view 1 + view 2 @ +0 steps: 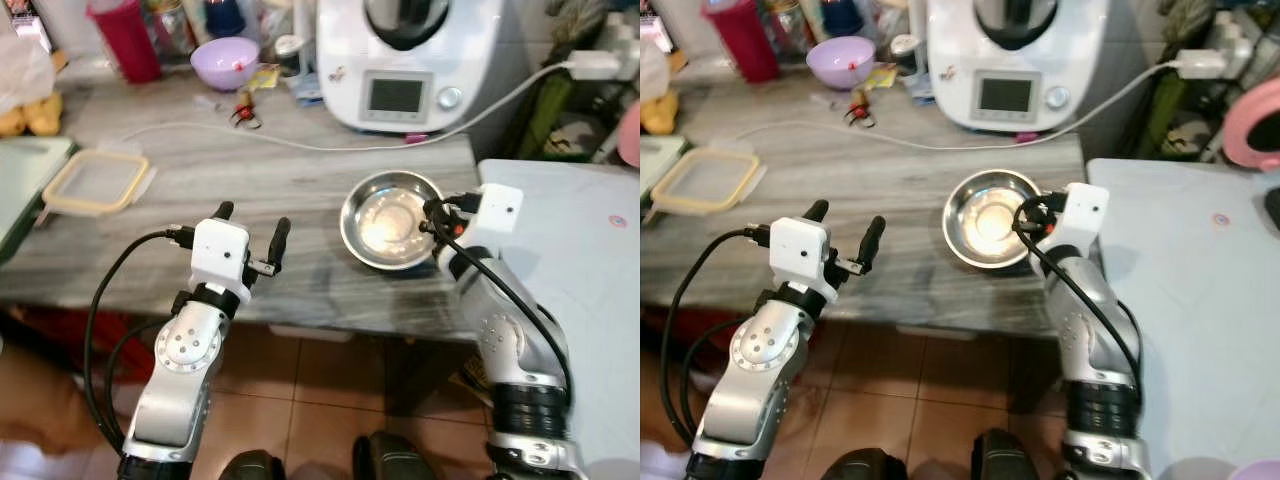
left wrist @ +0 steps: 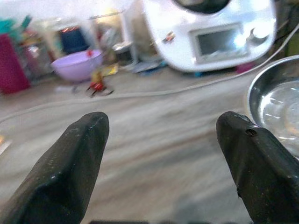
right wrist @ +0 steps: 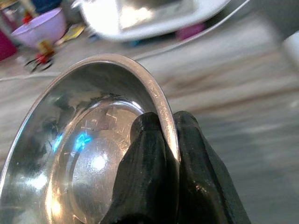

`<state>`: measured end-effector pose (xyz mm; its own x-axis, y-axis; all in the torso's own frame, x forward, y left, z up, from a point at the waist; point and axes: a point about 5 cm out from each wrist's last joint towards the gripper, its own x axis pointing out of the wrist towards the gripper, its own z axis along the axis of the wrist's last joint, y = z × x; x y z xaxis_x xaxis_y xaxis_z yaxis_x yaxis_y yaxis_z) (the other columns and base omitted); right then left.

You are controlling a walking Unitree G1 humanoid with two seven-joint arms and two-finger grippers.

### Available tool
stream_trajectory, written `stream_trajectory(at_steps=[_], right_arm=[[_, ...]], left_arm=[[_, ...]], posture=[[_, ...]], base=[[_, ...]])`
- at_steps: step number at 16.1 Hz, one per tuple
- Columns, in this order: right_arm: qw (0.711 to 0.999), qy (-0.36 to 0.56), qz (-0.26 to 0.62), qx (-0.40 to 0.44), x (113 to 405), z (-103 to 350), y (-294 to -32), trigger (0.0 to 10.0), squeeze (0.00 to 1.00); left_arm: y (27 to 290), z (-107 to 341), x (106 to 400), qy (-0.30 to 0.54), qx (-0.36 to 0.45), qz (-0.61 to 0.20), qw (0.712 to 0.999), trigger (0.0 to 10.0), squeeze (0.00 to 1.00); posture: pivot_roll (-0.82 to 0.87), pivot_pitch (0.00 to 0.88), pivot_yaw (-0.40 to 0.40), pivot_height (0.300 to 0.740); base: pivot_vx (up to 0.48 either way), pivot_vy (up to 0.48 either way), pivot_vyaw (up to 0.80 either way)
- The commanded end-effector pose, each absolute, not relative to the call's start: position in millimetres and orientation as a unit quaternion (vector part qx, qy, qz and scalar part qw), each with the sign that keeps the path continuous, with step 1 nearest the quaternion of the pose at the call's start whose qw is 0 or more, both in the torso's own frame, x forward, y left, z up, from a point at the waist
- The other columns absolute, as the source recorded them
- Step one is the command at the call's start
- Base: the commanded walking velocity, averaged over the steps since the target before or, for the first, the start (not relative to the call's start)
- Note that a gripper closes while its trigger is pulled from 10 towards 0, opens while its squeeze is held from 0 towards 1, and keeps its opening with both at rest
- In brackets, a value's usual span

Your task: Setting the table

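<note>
The right tool (image 3: 163, 135) pinches the rim of the steel bowl (image 1: 390, 218), with one black finger inside the bowl and one outside. Holding the thin rim this way makes sense, because the bowl is too wide to grab around its whole body. The bowl is near the front edge of the counter (image 1: 250, 180), close to its right end, just beside the pale blue table (image 1: 580, 240). It looks tipped up a little on the held side, but the view is too blurry to be sure that it is off the counter.

The left tool (image 1: 250, 240) hangs over the front edge of the counter, well apart from the bowl. Its two fingers are spread wide and hold nothing. It seems to be waiting, ready to help or to take something next.

At the back of the counter stand a white kitchen machine (image 1: 410, 60), a purple bowl (image 1: 224, 62) and a red cup (image 1: 125, 38). A flat box with a yellow rim (image 1: 95, 182) lies near the left end. The white cable (image 1: 300, 140) runs across the counter behind the steel bowl, so the bowl should be carried away from it.

The bowl probably has to go to the pale blue table, since that is the place to be set.
</note>
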<state>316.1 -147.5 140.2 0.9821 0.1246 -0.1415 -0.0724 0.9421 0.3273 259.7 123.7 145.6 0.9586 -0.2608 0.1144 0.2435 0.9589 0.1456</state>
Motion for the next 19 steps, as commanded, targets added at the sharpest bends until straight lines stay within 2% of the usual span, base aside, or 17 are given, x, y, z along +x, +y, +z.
stream_trajectory(at_steps=[1,5,8,10,11,12,19], right_arm=[[0.978,0.089,0.065,0.177,319,137,-136,10.0,0.00],[0.969,0.110,0.094,0.199,332,132,-110,10.0,0.00],[0.970,0.116,0.088,0.194,338,131,-104,10.0,0.00],[0.962,0.161,0.083,0.202,344,121,-99,10.0,0.00],[0.962,0.175,0.078,0.192,345,118,-99,10.0,0.73],[0.962,0.174,0.077,0.194,347,118,-99,10.0,1.00],[0.969,0.118,0.102,0.190,347,142,-104,10.0,1.00]], left_arm=[[129,147,258,-0.067,0.072,-0.116,0.988,10.0,0.00],[129,147,258,-0.067,0.075,-0.117,0.988,10.0,0.00],[129,147,258,-0.068,0.075,-0.118,0.988,10.0,0.00],[128,147,256,-0.067,0.075,-0.118,0.988,10.0,0.00],[128,147,257,-0.068,0.074,-0.119,0.988,10.0,0.00],[128,147,257,-0.068,0.074,-0.118,0.988,10.0,0.00],[133,143,260,-0.050,0.077,-0.084,0.992,10.0,0.00]], posture=[[0.01,0.108,0.050,0.740],[0.02,0.107,0.051,0.740],[0.03,0.107,0.048,0.740],[0.03,0.106,0.046,0.740],[0.03,0.107,0.045,0.740],[0.03,0.107,0.044,0.740],[0.02,0.118,0.041,0.740]], base=[[0.000,0.000,0.00],[0.000,0.000,0.00],[0.000,0.000,0.00],[0.000,0.000,0.00],[0.000,0.000,0.00],[0.000,0.000,0.00],[0.000,0.000,0.00]])
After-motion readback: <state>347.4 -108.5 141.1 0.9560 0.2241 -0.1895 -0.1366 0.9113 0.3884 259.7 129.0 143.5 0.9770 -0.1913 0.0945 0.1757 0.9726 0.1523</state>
